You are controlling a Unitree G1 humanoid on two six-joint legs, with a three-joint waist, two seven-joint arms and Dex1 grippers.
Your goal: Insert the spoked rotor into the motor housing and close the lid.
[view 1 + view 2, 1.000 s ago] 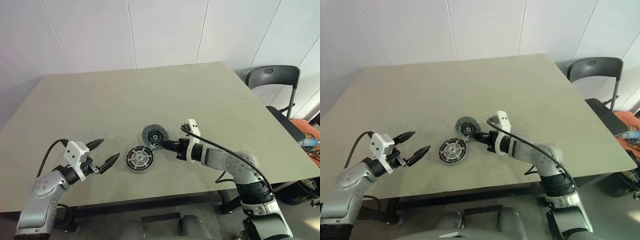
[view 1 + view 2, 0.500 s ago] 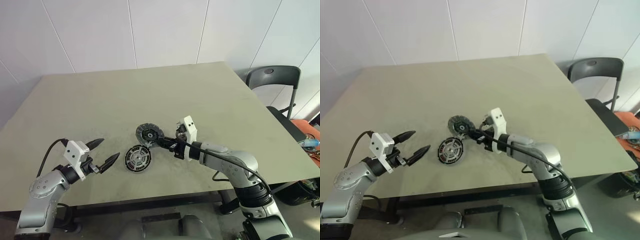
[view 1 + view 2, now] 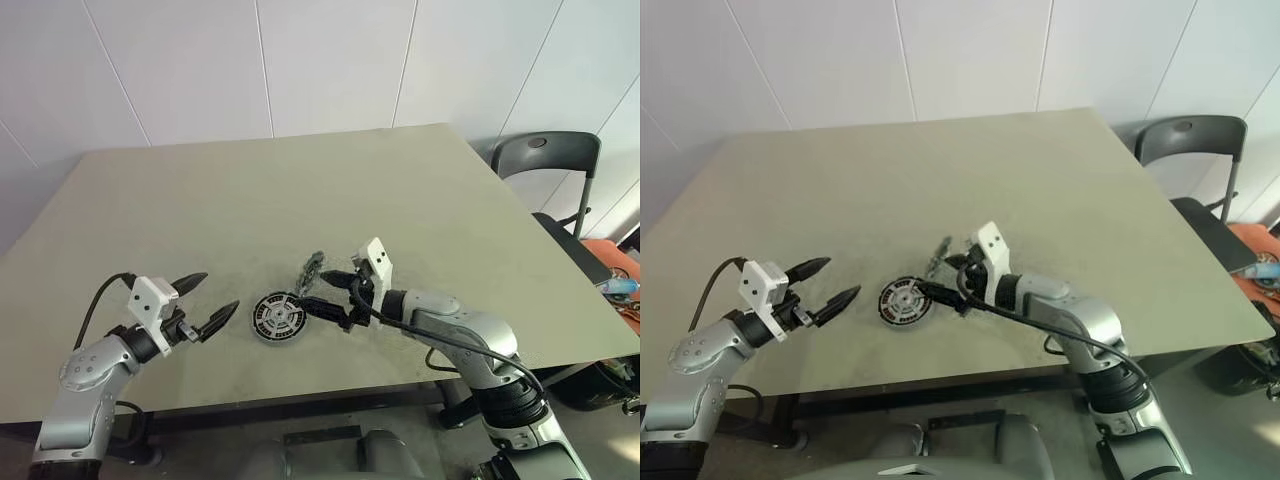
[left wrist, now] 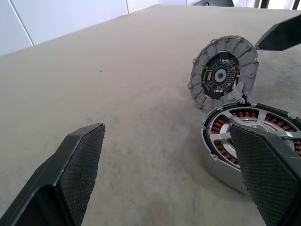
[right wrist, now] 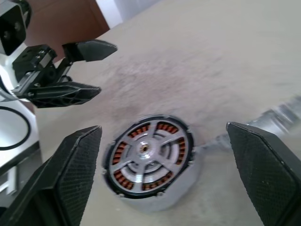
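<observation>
The motor housing (image 3: pixel 278 317) lies flat on the table near the front, copper windings showing in a ring. The spoked rotor (image 5: pixel 146 151) sits in it, silver spokes and hub over the windings. The grey notched lid (image 4: pixel 225 73) stands tilted on its edge, its lower rim touching the housing's far rim, and nothing grips it. My right gripper (image 3: pixel 315 291) is open just right of the housing, one finger beside the lid, the other low by the housing. My left gripper (image 3: pixel 207 301) hangs open and empty to the left of the housing.
The grey-green table (image 3: pixel 250 200) has wide bare room behind and to both sides of the parts. A dark chair (image 3: pixel 545 160) stands off its right edge. The table's front edge runs close below the housing.
My right gripper carried the lid left toward the housing, tipped it up on edge and opened, letting it go. The left arm kept still.
</observation>
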